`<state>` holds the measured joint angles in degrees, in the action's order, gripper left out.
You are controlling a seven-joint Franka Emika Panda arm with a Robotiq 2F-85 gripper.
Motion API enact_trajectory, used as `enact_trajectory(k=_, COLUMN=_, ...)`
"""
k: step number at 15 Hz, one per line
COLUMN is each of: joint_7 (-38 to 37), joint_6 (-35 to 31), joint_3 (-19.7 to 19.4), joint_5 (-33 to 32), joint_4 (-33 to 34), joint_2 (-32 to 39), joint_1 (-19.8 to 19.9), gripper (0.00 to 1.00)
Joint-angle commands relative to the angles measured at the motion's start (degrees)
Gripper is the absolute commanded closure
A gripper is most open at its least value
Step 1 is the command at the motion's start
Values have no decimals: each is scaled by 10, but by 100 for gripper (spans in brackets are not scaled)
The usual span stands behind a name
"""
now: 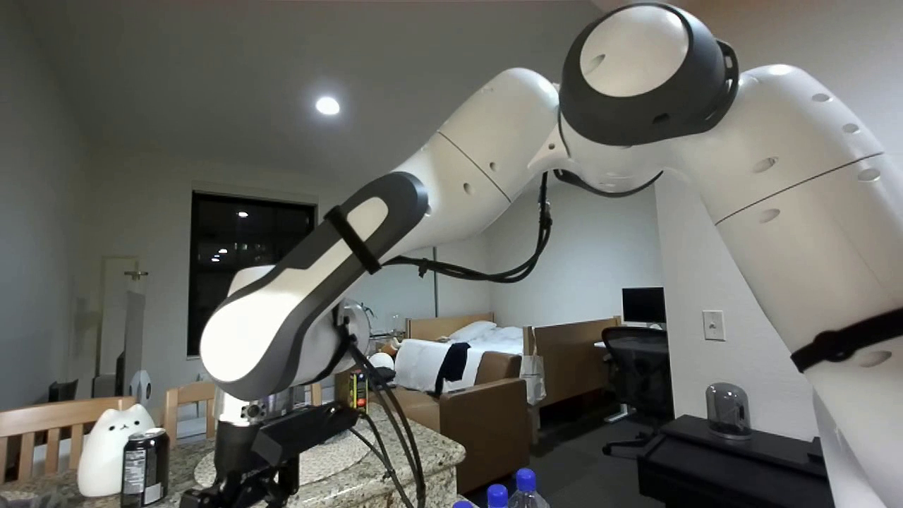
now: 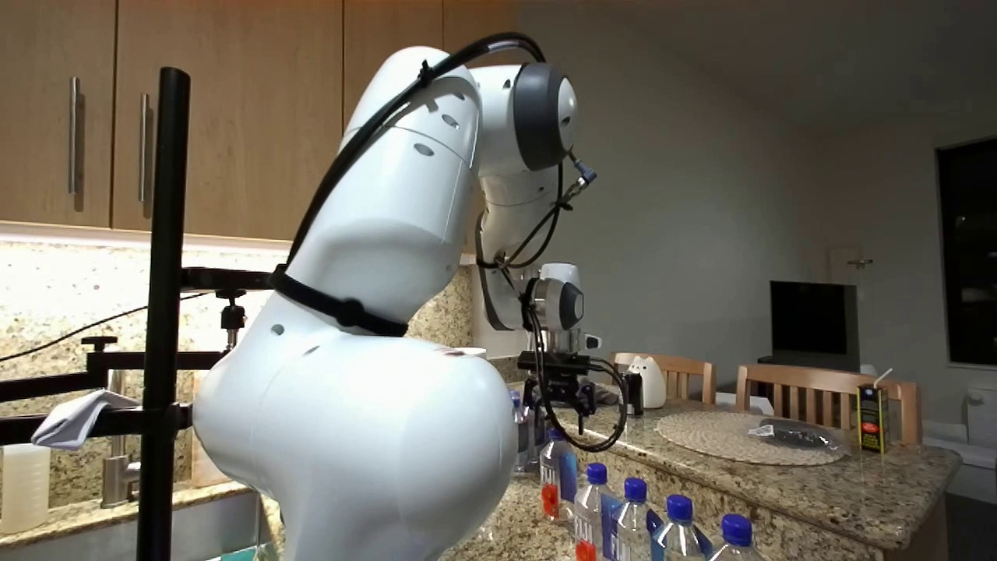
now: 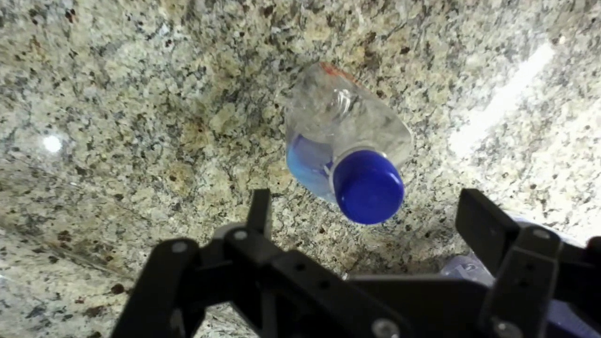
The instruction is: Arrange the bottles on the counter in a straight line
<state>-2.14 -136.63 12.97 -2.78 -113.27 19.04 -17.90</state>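
Several clear bottles with blue caps stand upright in a slanting row on the speckled counter (image 2: 510, 514) in an exterior view; the nearest bottle (image 2: 736, 534) is cut off by the lower edge. At the row's far end, a bottle (image 2: 558, 474) is close below my gripper (image 2: 557, 407). More bottles are partly hidden behind the arm there. From the wrist, one bottle's blue cap (image 3: 368, 188) appears between the spread fingers, with a gap on both sides. Part of another clear bottle (image 3: 462, 267) shows behind the right-hand finger. Nothing is held.
A raised ledge (image 2: 857, 499) runs alongside the row, bearing a round woven mat (image 2: 701, 436), a drink carton (image 2: 872, 418) and a white cat figure (image 2: 648, 380). A black can (image 1: 144, 466) stands beside the cat. Cables hang in a loop at the wrist.
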Motion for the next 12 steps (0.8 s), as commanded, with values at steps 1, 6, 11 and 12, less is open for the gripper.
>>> enact_trajectory(k=1, joint_7=-18, joint_6=13, joint_3=-7, joint_5=-15, joint_4=27, joint_2=29, joint_1=-7, gripper=25)
enact_trajectory(k=6, joint_7=-12, joint_6=11, joint_3=-7, joint_5=-11, joint_4=38, joint_2=47, joint_1=-9, gripper=53)
enact_trajectory(k=11, joint_7=-17, joint_6=11, joint_3=-12, joint_5=-25, joint_4=37, joint_2=34, joint_1=-15, gripper=84)
enact_trajectory(k=12, joint_7=-18, joint_6=9, joint_3=-13, joint_5=-29, joint_4=34, joint_2=30, joint_1=-16, gripper=89)
